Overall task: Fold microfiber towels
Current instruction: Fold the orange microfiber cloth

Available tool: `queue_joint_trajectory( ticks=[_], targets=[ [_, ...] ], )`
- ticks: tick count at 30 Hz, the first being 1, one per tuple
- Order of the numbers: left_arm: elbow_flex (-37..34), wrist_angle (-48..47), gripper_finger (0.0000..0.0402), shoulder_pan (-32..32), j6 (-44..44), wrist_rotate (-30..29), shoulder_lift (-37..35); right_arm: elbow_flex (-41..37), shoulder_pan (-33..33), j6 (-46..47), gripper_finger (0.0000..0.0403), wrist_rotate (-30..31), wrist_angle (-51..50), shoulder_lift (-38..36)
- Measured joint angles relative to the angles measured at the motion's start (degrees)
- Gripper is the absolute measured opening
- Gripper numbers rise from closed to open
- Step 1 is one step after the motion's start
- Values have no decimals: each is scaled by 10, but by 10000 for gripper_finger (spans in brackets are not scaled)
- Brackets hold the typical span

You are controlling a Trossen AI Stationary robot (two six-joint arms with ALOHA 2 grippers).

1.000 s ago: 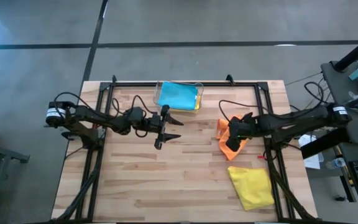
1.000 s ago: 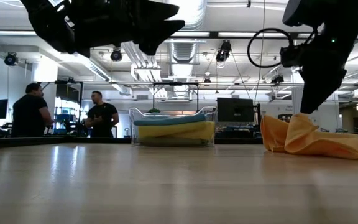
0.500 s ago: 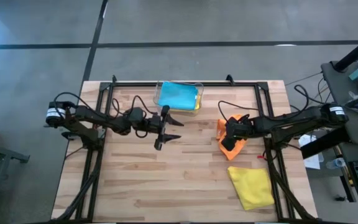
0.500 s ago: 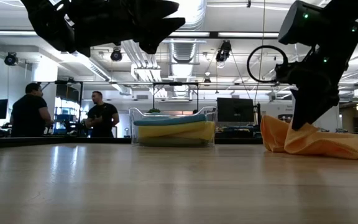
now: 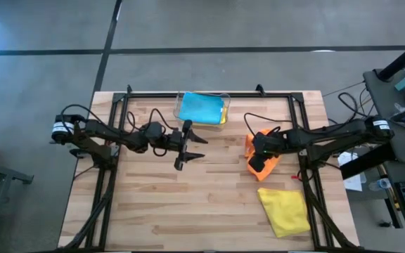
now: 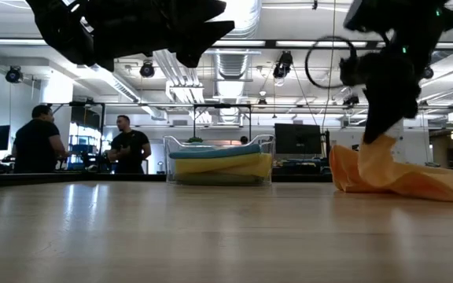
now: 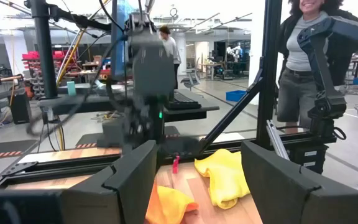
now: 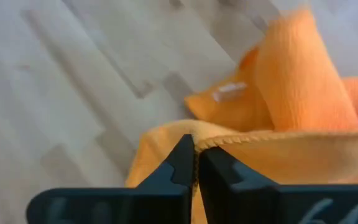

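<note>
The right gripper (image 5: pixel 257 156) has pinched the edge of the orange towel (image 5: pixel 253 167), which sits crumpled on the worktop (image 5: pixel 209 204), between the clear bin (image 5: pixel 202 109) and the yellow towel (image 5: pixel 285 210). This looks like the start of folding it. Next, I think it must lift and spread the cloth flat. The left gripper (image 5: pixel 192 145) waits open, near the bin.

The left arm reaches in from the table's left side, its left gripper (image 5: pixel 197 147) hanging above mid-table with fingers spread apart. The right arm stretches in from the right, its right gripper (image 5: pixel 256 163) lowered and its fingers (image 8: pixel 185 163) pressed together.
</note>
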Motion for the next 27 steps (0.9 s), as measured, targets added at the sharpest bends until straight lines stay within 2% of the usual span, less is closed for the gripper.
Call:
queue_joint_trajectory(
  ticks=[8,12,18,27],
  targets=[
    [7,0,219,-5,0,1,0,183,58,-10,8,-1,-112,9],
    [18,-6,219,-5,3,1,0,293,96,-10,8,-1,-191,41],
    [49,-83,219,-22,72,35,3,460,143,-20,8,10,-283,116],
    [85,-91,219,-62,76,21,45,670,152,-16,8,173,-363,220]
  ],
)
